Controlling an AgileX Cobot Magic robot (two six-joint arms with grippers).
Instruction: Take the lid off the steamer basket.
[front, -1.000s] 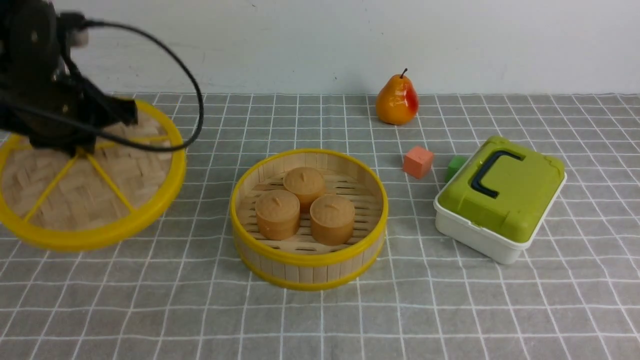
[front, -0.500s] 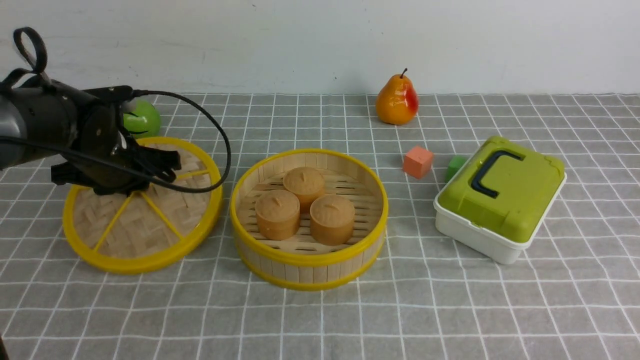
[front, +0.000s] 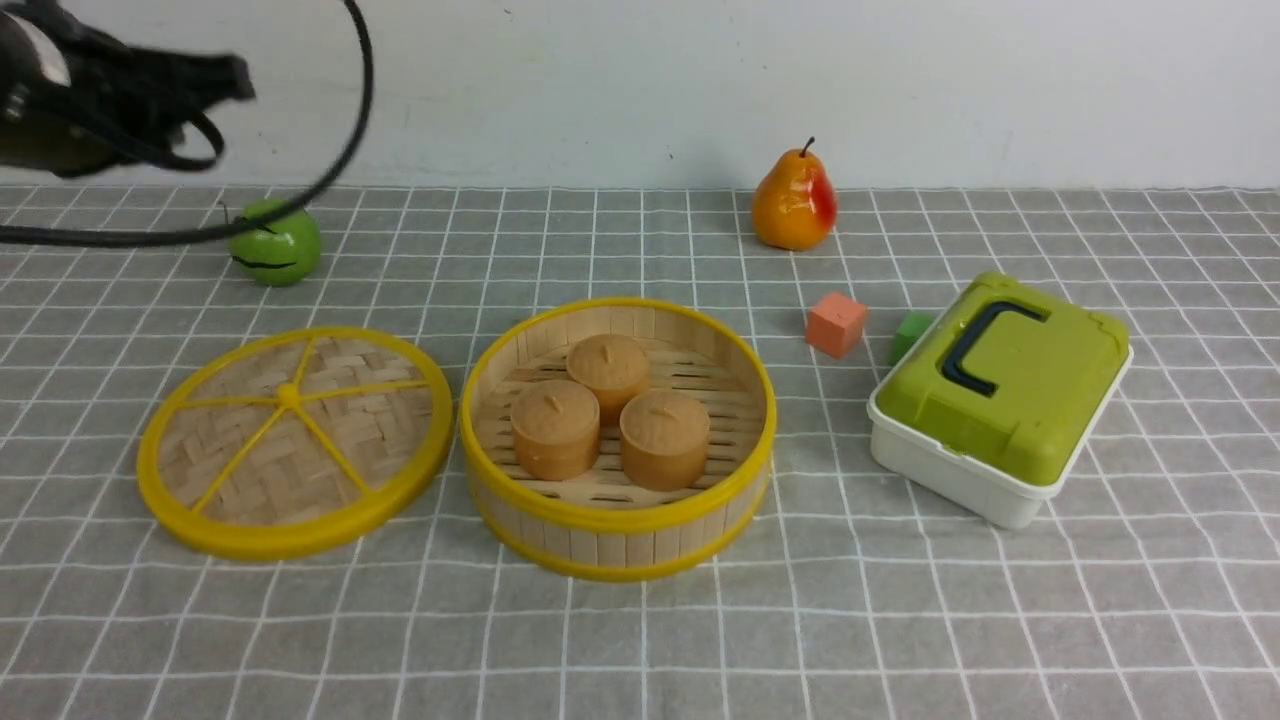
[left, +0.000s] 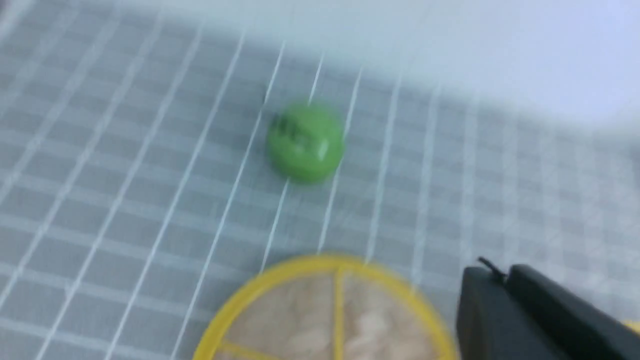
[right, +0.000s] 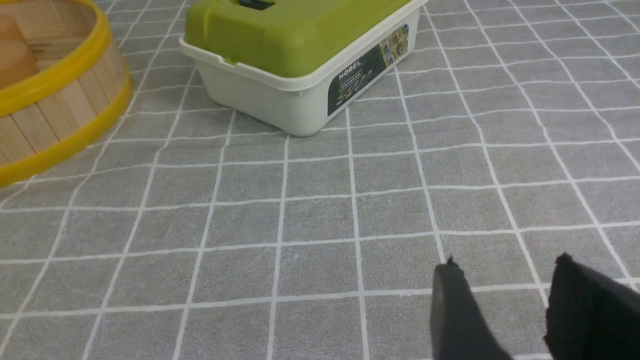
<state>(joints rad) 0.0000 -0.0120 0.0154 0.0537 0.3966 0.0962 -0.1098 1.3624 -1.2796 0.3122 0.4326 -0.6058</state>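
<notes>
Lid (front: 295, 440) lies flat left of the basket (front: 617, 540), nearest my high left gripper (front: 215, 85), jaws too blurred to tell; right gripper (right: 520, 315) parted, empty.

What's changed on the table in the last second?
The left end effector let go of the lid, which came down flat on the cloth beside the steamer basket, then lifted away. Basket, pear and green-lidded box stayed put.

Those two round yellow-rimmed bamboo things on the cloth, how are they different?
The lid is a flat woven disc with yellow spokes; the steamer basket is a deeper slatted tub holding three brown buns. Both are round pale bamboo with yellow rims.
</notes>
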